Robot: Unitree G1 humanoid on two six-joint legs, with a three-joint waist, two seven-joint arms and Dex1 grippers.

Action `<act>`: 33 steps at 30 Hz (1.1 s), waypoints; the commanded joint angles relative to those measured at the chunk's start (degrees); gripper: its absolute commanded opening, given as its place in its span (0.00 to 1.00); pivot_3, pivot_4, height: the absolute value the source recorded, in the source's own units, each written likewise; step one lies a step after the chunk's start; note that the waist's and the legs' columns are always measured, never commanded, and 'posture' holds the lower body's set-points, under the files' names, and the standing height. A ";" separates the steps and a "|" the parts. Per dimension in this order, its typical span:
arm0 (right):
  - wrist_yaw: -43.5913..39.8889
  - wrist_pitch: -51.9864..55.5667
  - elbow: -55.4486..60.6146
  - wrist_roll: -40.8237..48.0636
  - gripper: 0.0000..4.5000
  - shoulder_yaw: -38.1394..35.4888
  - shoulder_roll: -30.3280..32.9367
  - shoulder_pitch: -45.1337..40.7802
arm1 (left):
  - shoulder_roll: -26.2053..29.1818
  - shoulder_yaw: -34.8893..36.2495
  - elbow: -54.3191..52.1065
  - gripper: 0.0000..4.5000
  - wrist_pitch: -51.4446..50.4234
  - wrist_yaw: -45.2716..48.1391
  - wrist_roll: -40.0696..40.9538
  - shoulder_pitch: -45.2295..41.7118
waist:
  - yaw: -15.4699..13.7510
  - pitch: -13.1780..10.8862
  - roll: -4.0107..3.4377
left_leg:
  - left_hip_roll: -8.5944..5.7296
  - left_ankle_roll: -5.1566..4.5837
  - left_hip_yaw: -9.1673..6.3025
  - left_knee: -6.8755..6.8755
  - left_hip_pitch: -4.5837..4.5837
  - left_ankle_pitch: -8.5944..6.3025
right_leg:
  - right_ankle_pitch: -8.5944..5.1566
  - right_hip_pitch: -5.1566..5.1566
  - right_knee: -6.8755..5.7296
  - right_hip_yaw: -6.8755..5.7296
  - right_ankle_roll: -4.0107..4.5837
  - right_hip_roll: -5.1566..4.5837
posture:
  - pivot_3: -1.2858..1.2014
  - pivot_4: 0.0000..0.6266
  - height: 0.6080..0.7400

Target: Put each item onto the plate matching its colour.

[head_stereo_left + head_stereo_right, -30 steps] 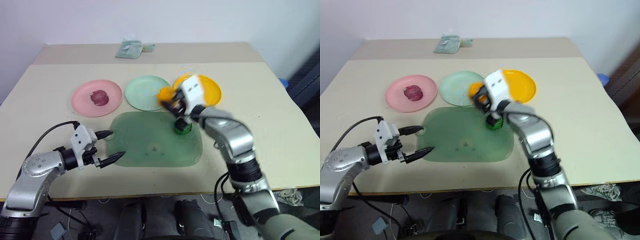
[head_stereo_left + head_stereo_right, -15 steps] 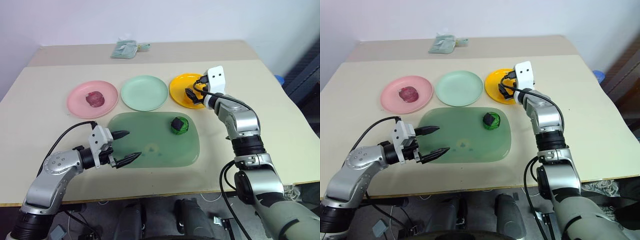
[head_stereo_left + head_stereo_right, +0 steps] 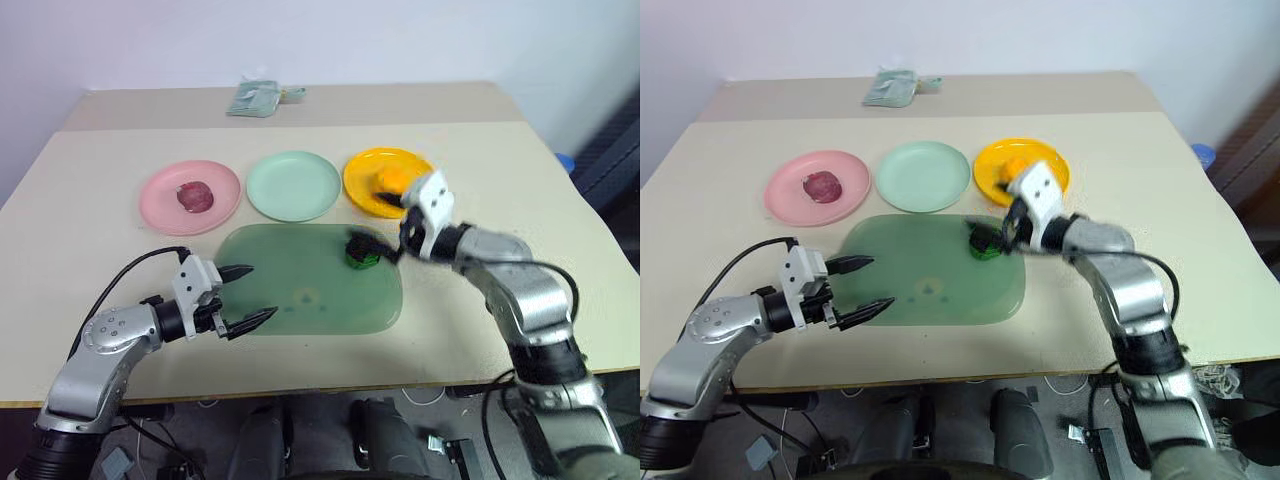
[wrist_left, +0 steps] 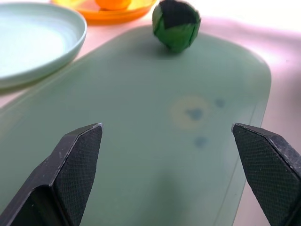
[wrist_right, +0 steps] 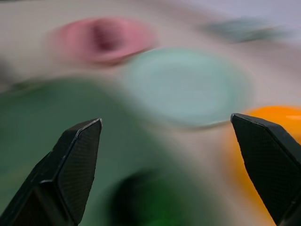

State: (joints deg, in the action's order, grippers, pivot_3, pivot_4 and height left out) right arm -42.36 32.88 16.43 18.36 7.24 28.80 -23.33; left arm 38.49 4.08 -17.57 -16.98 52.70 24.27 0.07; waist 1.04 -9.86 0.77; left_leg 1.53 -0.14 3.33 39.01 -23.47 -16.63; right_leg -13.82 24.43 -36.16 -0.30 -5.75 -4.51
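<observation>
The dark red-purple item (image 3: 194,195) lies on the pink plate (image 3: 160,205). On the yellow plate (image 3: 365,190) rests the orange item (image 3: 392,178). The mint green plate (image 3: 293,186) between them holds nothing. The green-and-black item (image 3: 361,250) sits on the far right part of a translucent green mat (image 3: 310,285). My right gripper (image 3: 388,247) hangs open just right of that item, pointing at it, nothing between its fingers (image 5: 75,160). My left gripper (image 3: 260,291) stands open over the mat's near left edge, with the green-and-black item (image 4: 176,24) well beyond its fingertips (image 4: 77,155).
A small pale green packet (image 3: 255,98) lies near the table's far edge. Bare table (image 3: 90,150) stretches left of the pink plate and right of the yellow plate. A cable (image 3: 130,275) loops back from my left wrist.
My right gripper has left the orange item on the yellow plate, opened, and drawn back to the green-and-black item. The left gripper has moved a little to the right.
</observation>
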 commanded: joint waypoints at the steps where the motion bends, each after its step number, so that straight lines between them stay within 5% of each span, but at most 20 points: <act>1: 0.70 0.38 2.11 -1.19 0.99 1.40 0.42 0.00 | 0.25 0.47 -0.49 1.00 1.04 0.93 0.57 -1.19 | -0.05 0.00 0.00 | 0.00 0.00 0.01 0.03 0.00 0.00 | -0.06 0.00 0.00 0.01 0.11 0.00 | 0.52 0.24 0.95; 16: 7.60 -0.83 -5.15 -8.66 0.99 2.67 -1.72 -0.31 | 0.00 0.03 -2.26 1.00 0.16 0.57 0.53 -1.15 | -0.29 0.00 0.01 | -0.03 0.00 0.01 0.02 -0.01 0.00 | 0.02 0.00 0.00 0.00 -0.02 0.00 | 0.52 0.24 0.95; 20: 8.01 -0.72 -5.42 -9.51 0.74 2.71 -1.98 -0.52 | -0.05 -0.15 -2.66 1.00 -0.05 0.23 0.43 -1.18 | -0.31 0.00 0.01 | -0.03 0.00 0.01 0.02 -0.01 0.00 | 0.02 0.00 0.00 0.00 -0.02 0.00 | 0.52 0.24 0.95; 24: 8.74 -1.34 -5.63 -10.68 0.32 2.72 -2.17 -0.80 | -0.05 -0.23 -2.67 1.00 -0.04 0.05 0.41 -1.38 | -0.31 0.00 0.01 | -0.03 0.00 0.01 0.03 -0.01 0.00 | 0.02 -0.01 0.00 0.00 -0.02 0.00 | 0.52 0.24 0.95; 33: 14.02 -3.72 -13.85 -10.12 0.32 1.38 -13.23 -15.34 | -0.45 4.92 2.45 1.00 0.95 -3.46 0.54 -3.19 | 0.33 0.00 0.00 | 0.05 0.01 0.01 0.02 0.01 0.00 | 0.03 0.03 -0.06 0.00 -0.04 0.11 | 0.52 0.24 0.95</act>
State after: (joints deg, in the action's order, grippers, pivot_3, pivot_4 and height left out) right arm -30.17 30.94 3.44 8.07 9.67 17.22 -35.84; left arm 37.91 5.54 -15.67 -16.84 50.54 24.30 -2.56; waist 1.38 -9.86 0.77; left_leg 1.60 -0.12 3.34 39.04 -23.46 -16.62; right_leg -13.78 24.48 -36.25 -0.30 -5.78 -4.34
